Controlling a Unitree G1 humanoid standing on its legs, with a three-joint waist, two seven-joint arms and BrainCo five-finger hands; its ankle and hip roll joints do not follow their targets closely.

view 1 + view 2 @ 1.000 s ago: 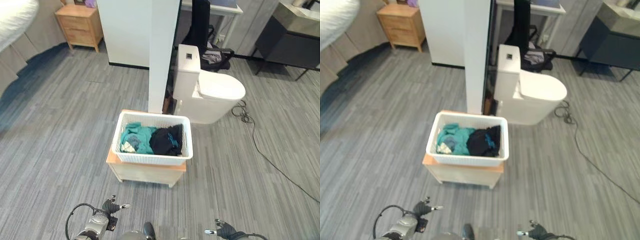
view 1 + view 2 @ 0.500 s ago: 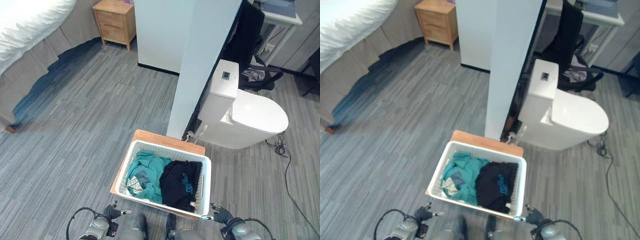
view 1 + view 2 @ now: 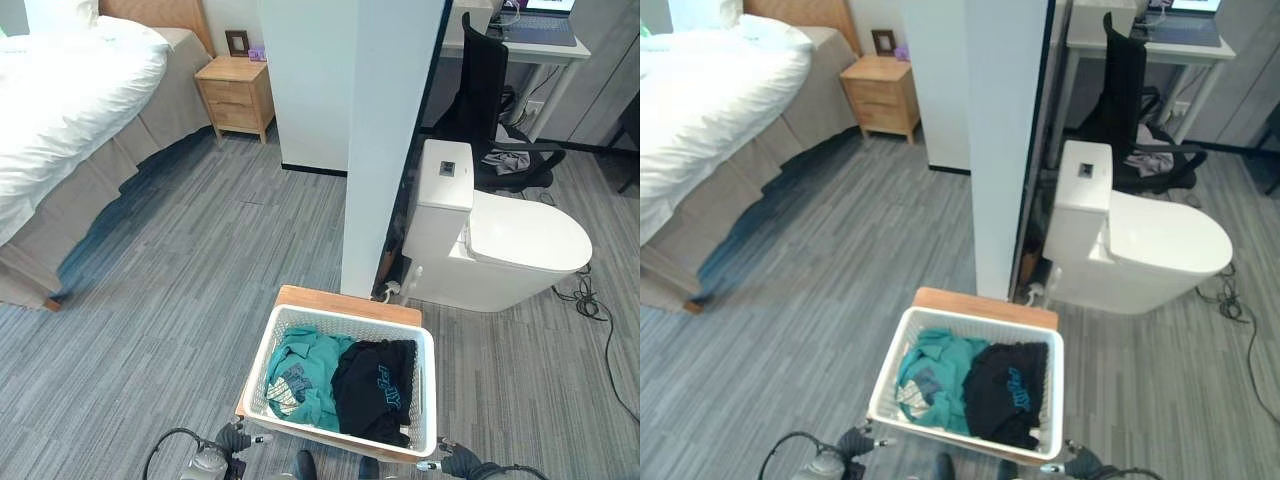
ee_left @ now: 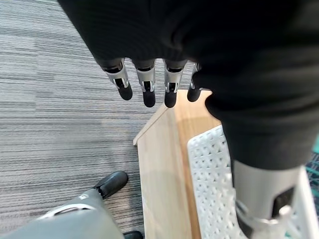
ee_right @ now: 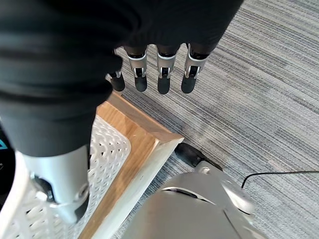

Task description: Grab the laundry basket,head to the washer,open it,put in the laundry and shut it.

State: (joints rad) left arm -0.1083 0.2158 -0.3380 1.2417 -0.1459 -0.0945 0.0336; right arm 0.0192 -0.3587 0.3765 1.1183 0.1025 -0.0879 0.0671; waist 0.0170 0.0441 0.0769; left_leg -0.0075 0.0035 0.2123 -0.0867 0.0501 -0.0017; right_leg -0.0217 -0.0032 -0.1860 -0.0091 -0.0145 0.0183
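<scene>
The white laundry basket (image 3: 345,385) sits on a low wooden stand (image 3: 348,300) on the grey floor (image 3: 180,280), right in front of the robot. Inside it a teal garment (image 3: 300,370) lies on the robot's left and a black garment (image 3: 375,385) on the right, touching each other.

The left hand (image 4: 144,74) hangs just beside the stand's near left corner, fingers (image 4: 148,92) straight and relaxed, thumb (image 4: 259,199) in front of the basket's rim, grasping nothing. The right hand (image 5: 159,69) hangs by the near right corner in the same way, fingers (image 5: 162,79) straight and apart from the wood, thumb (image 5: 60,184) just outside the lattice wall, released.

Just behind the stand rises a white partition wall (image 3: 385,130). A white toilet (image 3: 495,245) with its lid shut stands to the right of it. Farther back are a black office chair (image 3: 495,110) and a desk (image 3: 530,35). On the left is a bed (image 3: 70,110) with white bedding, and beside it a wooden nightstand (image 3: 235,95).
</scene>
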